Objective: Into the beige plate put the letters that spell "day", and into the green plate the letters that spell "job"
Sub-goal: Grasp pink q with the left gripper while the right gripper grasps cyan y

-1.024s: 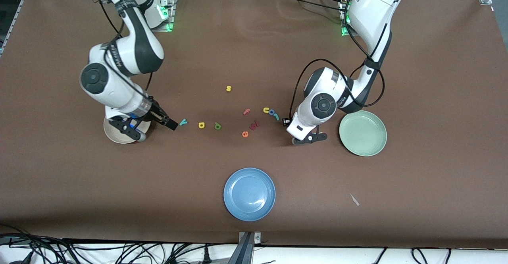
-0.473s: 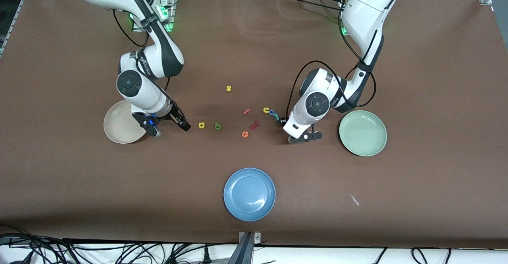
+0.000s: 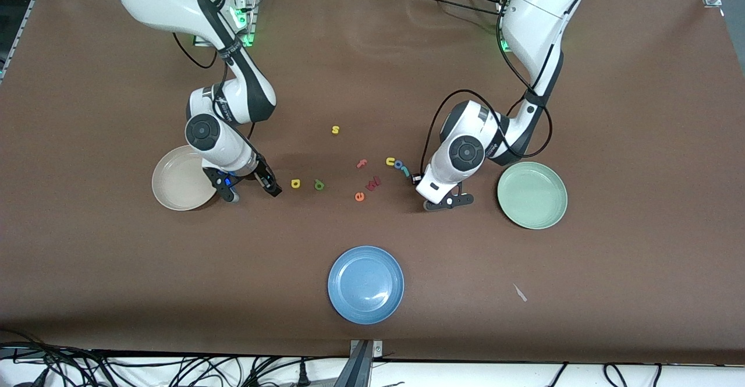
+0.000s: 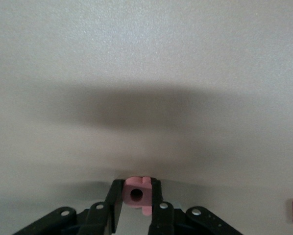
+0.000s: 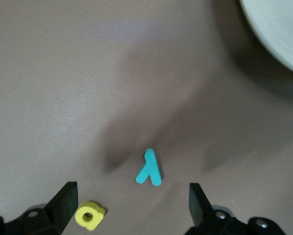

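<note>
My left gripper (image 3: 417,177) (image 4: 138,205) is low over the table and shut on the pinkish-red "b" (image 4: 138,195). The blue "o" (image 3: 398,164) and teal "j" (image 3: 405,171) lie just beside it, and the green plate (image 3: 532,195) sits toward the left arm's end. My right gripper (image 3: 251,188) (image 5: 132,203) hangs open over the teal "y" (image 5: 149,169), which lies between its fingers and is hidden in the front view. Beside one finger is the yellow rounded letter (image 3: 295,184) (image 5: 90,215), then the green letter (image 3: 319,185). The beige plate (image 3: 174,183) (image 5: 279,29) lies next to the right gripper.
Other letters lie mid-table: a yellow "s" (image 3: 335,130), a pink "f" (image 3: 362,163), a yellow "u" (image 3: 390,161), a dark red letter (image 3: 373,183) and an orange "e" (image 3: 359,196). A blue plate (image 3: 365,284) sits nearer the front camera. A paper scrap (image 3: 520,293) lies near it.
The right arm swung from over the beige plate toward the letters and now covers the teal "y". The left gripper narrowed its jaws onto the pinkish-red "b"; the left arm barely shifted.
</note>
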Controlling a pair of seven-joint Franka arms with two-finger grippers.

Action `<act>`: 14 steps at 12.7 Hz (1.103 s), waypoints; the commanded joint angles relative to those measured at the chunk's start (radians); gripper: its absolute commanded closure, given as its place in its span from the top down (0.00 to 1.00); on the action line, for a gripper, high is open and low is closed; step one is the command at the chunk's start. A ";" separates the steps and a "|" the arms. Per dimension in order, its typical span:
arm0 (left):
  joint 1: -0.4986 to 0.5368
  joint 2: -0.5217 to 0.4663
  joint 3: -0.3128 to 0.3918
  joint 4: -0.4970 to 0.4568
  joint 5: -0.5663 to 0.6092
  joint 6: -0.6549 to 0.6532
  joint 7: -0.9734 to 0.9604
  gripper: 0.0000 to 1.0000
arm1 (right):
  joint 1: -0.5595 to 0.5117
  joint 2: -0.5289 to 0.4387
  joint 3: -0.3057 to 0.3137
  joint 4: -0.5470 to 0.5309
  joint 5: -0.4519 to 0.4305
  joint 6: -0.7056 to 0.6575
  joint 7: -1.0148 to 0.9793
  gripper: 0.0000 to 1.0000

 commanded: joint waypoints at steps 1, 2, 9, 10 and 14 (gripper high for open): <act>-0.006 -0.034 0.012 -0.007 -0.016 -0.049 0.004 0.10 | 0.009 0.014 -0.005 -0.017 0.009 0.035 0.015 1.00; 0.000 -0.059 0.015 -0.004 -0.015 -0.087 0.009 0.10 | 0.009 0.017 -0.007 -0.017 0.009 0.045 0.016 1.00; 0.106 -0.211 0.045 0.010 0.103 -0.313 0.114 0.10 | 0.009 0.026 -0.008 -0.026 0.008 0.065 0.013 0.66; 0.146 -0.218 0.045 0.010 0.103 -0.331 0.189 0.10 | 0.009 0.026 -0.008 -0.026 0.008 0.065 0.013 0.61; 0.273 -0.223 0.045 -0.004 0.105 -0.351 0.474 0.12 | 0.009 0.028 -0.008 -0.055 0.008 0.109 0.007 0.47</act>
